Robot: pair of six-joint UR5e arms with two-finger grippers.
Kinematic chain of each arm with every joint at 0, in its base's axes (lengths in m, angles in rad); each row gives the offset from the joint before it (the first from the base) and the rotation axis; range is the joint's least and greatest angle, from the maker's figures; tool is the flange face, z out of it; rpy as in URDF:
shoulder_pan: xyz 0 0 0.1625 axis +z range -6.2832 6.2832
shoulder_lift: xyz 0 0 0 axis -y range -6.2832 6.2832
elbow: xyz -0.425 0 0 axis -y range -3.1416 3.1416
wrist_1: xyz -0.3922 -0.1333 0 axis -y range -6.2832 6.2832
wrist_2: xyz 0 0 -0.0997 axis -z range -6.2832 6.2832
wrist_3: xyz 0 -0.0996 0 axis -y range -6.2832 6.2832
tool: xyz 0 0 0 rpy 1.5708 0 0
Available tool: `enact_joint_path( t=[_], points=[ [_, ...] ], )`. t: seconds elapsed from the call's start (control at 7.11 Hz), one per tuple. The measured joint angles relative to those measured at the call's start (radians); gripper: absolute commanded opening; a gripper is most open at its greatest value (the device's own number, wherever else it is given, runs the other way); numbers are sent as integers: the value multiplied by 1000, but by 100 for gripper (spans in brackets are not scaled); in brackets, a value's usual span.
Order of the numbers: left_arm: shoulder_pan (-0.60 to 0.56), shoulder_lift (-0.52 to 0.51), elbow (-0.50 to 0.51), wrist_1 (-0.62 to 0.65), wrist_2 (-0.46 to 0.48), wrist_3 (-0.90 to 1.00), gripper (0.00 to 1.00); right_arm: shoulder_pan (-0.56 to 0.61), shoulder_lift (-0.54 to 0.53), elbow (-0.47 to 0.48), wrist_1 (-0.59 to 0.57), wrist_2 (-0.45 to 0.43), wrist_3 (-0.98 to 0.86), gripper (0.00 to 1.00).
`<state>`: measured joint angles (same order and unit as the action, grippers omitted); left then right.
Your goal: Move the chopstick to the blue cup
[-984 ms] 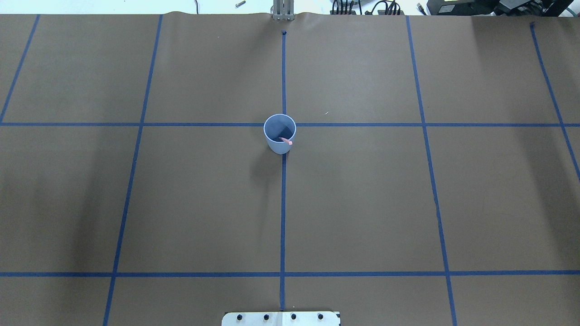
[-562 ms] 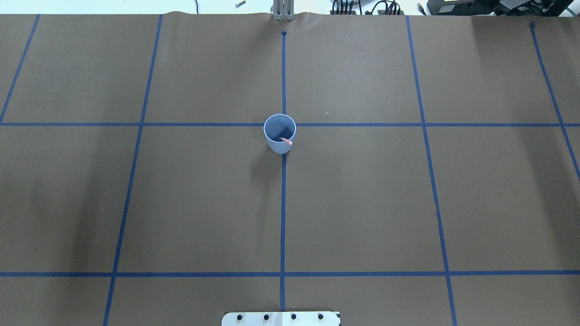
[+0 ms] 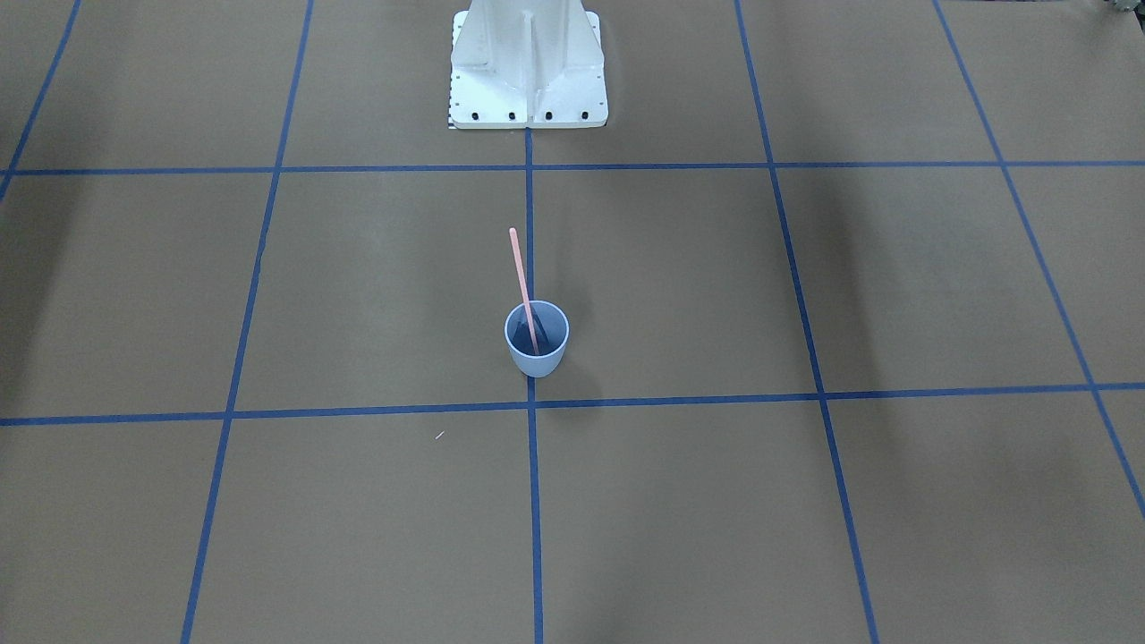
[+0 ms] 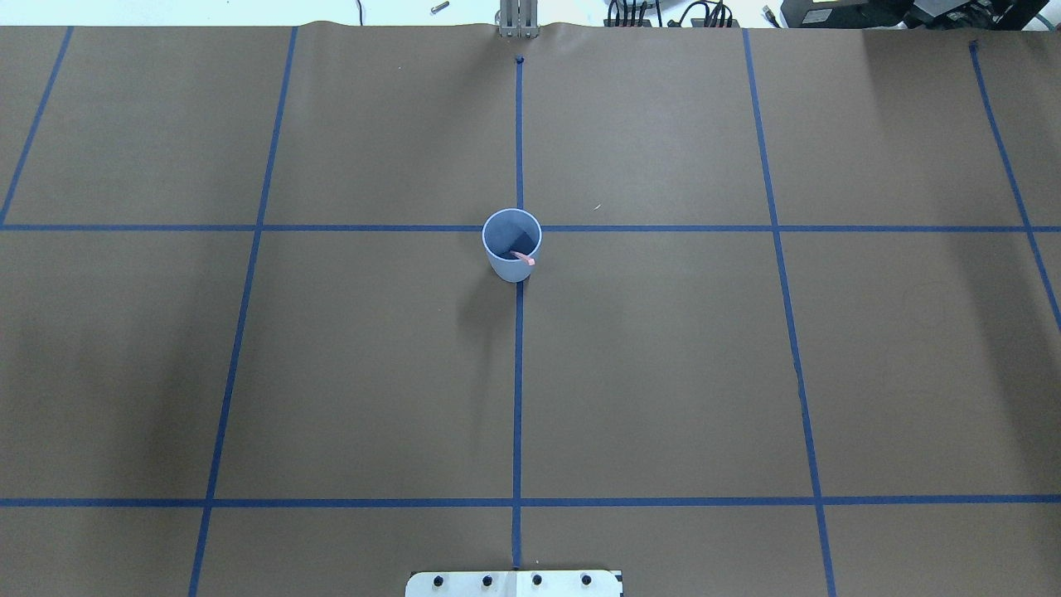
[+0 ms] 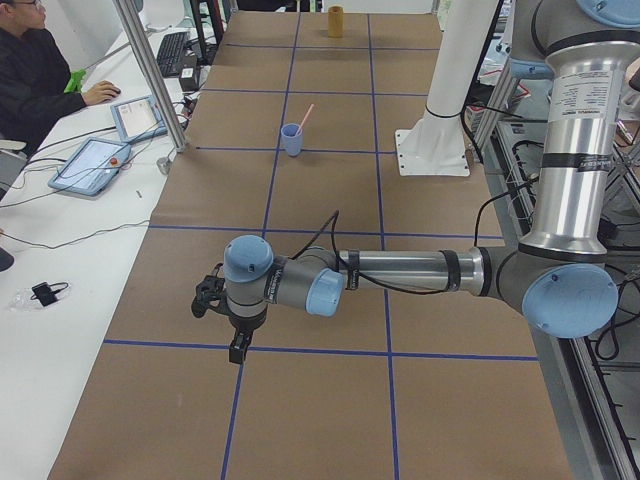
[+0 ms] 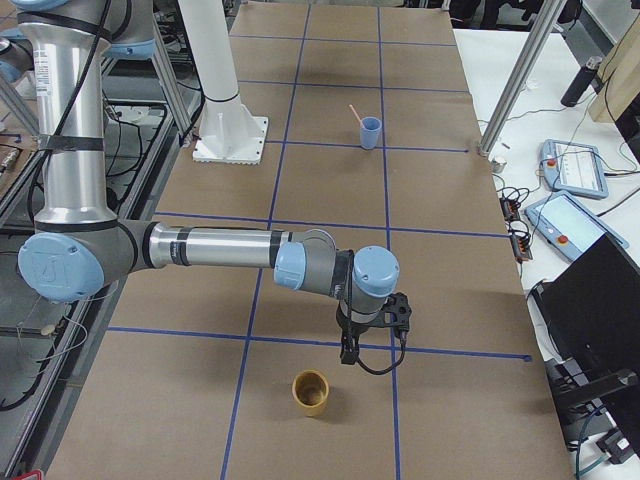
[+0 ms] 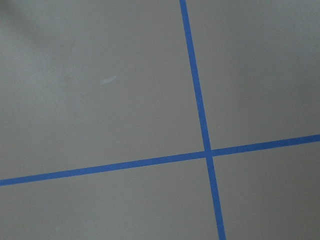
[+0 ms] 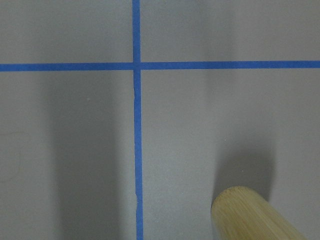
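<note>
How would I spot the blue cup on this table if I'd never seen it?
From the white robot pedestal, follow the blue tape line out to the middle of the brown paper-covered table. There stands the pale blue plastic cup. Unlike the tan bamboo cup at the table's end, it has a thin pink chopstick leaning in it.

Light: bright, even, from above | Shadows: soft; blue cup (image 4: 511,246) throws faint one lower-left in overhead view; broad dim bands cross table (image 4: 663,373) | Focus: wrist views soft, bamboo cup (image 8: 255,216) blurred at edge
</note>
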<state>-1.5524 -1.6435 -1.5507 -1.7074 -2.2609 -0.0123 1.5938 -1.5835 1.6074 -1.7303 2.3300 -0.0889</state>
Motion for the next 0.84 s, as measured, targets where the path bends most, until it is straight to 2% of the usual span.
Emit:
enact_joint_path(
  t=[0.84],
  points=[
    [0,5,-12,20,-1,0,98,0,5,5,0,7,7,100]
  ],
)
